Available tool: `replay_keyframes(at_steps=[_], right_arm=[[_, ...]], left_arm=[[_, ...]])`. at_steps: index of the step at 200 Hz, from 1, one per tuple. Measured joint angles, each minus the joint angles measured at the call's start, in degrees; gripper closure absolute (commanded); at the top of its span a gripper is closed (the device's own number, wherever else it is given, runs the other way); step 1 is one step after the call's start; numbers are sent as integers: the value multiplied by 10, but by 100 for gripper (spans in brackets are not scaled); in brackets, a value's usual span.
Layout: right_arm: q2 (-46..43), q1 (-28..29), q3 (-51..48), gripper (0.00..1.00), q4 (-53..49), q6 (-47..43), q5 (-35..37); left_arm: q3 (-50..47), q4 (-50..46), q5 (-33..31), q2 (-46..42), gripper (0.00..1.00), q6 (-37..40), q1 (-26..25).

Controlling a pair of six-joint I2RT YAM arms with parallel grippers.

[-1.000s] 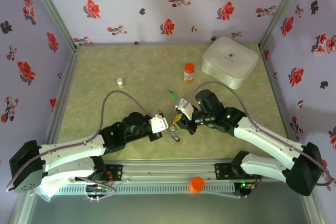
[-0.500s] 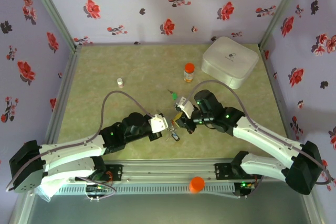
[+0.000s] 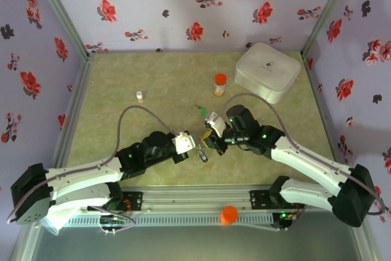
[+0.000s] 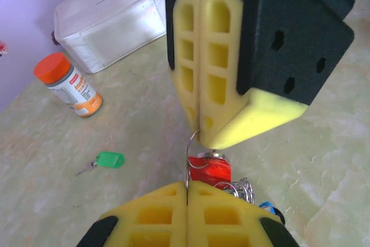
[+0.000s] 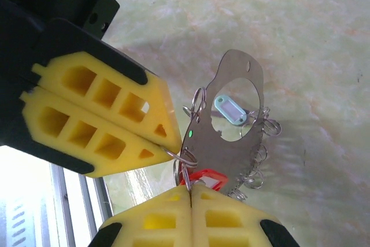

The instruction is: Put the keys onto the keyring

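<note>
- The keyring point(image 4: 187, 165) is a thin wire loop held up off the table point(image 3: 153, 77), pinched between my two claws near the front middle.
- A red-tagged key point(image 4: 211, 170) hangs on it just below my pads, and a blue tag point(image 4: 267, 206) sits lower in the bundle.
- I judge the wire light, stiff, springy and slick. It could twist or slide out of soft foam, so bare wire clear of the tags is the place to hold it.
- The keys are tiny, and the plastic tag looks like the surest part to grip.
- My left claw point(image 4: 186, 185) is pressed together on the lower part of the wire.
- My right claw point(image 4: 198, 126) is together too, and the top of the loop runs into its tips.
- One green-tagged key point(image 4: 108, 159) lies loose on the table, well apart from the bundle, toward the orange-capped bottle point(image 4: 68, 85).
- My right wrist shows a flat metal plate point(image 5: 231, 151) with a large hole, and a teal tag point(image 5: 230, 110) seen through it.
- My left wrist shows the loose key, the bottle and the white box point(image 4: 107, 15).
- The top view adds the small white vial point(image 3: 139, 96), far left.
</note>
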Motion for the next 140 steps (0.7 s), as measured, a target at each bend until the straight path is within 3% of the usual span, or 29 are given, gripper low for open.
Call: replay_keyframes(at_steps=[37,72,140], right_arm=[[-40,-2,-23,100,19,-33,17],[-76,11,-50,100,35,-119,66],[-37,48,-33,100,35,-228,116]], left_arm=[[0,-5,-14,-7,100,-56,0],[10,-39,-18,-13,100,-133,4],[38,-70,-8,-7,100,-217,10]])
